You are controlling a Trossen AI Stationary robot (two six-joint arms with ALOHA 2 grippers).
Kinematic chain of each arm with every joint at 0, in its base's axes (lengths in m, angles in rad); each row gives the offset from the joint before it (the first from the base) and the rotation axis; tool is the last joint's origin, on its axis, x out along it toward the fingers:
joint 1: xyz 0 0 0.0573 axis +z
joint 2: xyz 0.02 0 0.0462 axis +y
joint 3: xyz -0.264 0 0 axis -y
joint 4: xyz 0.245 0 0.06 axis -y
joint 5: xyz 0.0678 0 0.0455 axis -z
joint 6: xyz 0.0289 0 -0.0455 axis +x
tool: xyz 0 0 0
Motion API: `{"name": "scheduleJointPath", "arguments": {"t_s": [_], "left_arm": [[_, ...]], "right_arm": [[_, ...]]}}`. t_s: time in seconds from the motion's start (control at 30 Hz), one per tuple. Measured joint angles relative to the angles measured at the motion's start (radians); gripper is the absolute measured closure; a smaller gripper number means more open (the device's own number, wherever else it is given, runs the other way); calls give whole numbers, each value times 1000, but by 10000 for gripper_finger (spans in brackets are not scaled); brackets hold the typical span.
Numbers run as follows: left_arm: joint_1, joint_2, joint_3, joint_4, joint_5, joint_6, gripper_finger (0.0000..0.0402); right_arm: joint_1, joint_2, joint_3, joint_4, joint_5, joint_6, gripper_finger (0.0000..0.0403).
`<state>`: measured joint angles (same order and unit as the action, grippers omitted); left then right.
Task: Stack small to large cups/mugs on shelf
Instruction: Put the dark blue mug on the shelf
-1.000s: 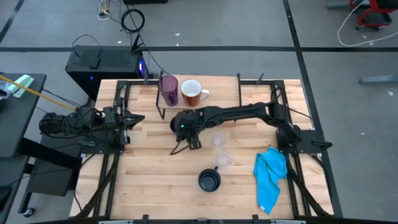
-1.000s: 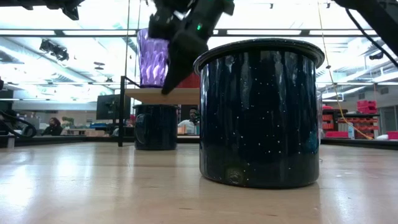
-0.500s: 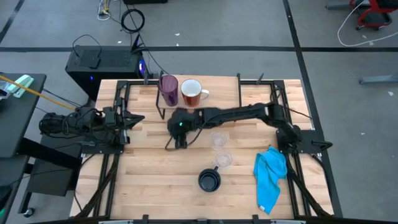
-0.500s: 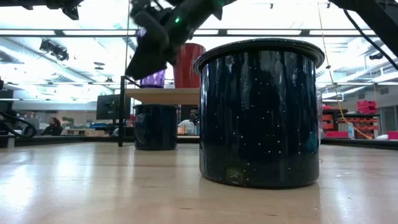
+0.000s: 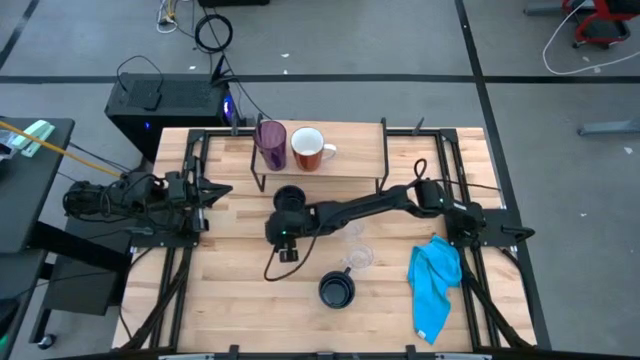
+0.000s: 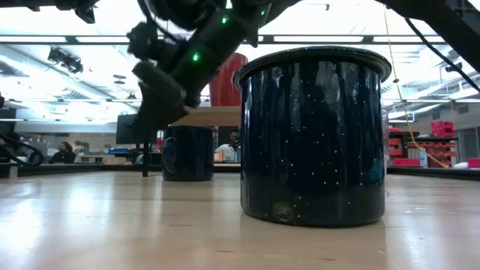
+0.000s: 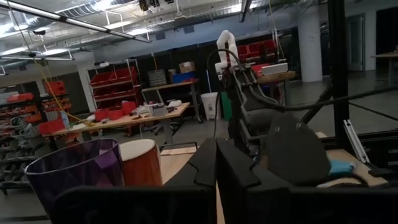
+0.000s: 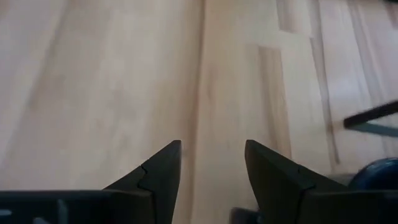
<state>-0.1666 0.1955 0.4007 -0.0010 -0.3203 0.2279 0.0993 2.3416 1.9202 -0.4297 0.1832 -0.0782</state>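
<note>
On the shelf (image 5: 345, 166) at the back of the table (image 5: 235, 300), the purple tumbler (image 5: 270, 143) and the white-and-orange mug (image 5: 308, 149) stand side by side, very close together. One dark mug (image 5: 288, 197) sits on the tabletop just in front of the shelf, at its left part; from table height it shows under the plank. The other dark mug (image 5: 337, 291) stands nearer the front edge, well apart from the first. Between them, two small clear glasses rest on the wood, one (image 5: 351, 227) closer to the shelf, the other (image 5: 360, 258) just beside the front mug. A blue cloth (image 5: 435, 283) lies crumpled by the right side.

The right arm reaches across the middle, and the right gripper (image 5: 283, 247) hangs over bare wood in front of the first dark mug, its fingers (image 8: 158, 171) spread with nothing between them. The left gripper (image 5: 218, 190) waits at the left edge of the table, fingers pressed together and holding nothing.
</note>
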Motion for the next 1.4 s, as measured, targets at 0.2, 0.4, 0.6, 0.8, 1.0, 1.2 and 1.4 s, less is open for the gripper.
{"name": "scheduleJointPath", "arguments": {"t_s": [0.2, 0.4, 0.6, 0.8, 1.0, 1.2, 1.4], "left_arm": [[0, 0, 0, -4, 0, 0, 376], [0, 0, 0, -6, 0, 0, 381], [0, 0, 0, -10, 0, -6, 392], [0, 0, 0, -11, 0, -7, 379], [0, 0, 0, -10, 0, -7, 379], [0, 0, 0, -8, 0, -7, 392], [0, 0, 0, -7, 0, -7, 383]], "right_arm": [[-6, 0, -1, -107, 53, 13, 219], [0, -19, 0, -221, 56, 74, 219], [9, -37, -1, -376, 119, 126, 219], [3, -51, 0, -496, 138, 165, 219], [0, -104, 0, -543, 128, 131, 219], [3, -181, 2, -419, 123, 104, 219], [-30, -160, 3, -300, 122, 82, 219]]}}
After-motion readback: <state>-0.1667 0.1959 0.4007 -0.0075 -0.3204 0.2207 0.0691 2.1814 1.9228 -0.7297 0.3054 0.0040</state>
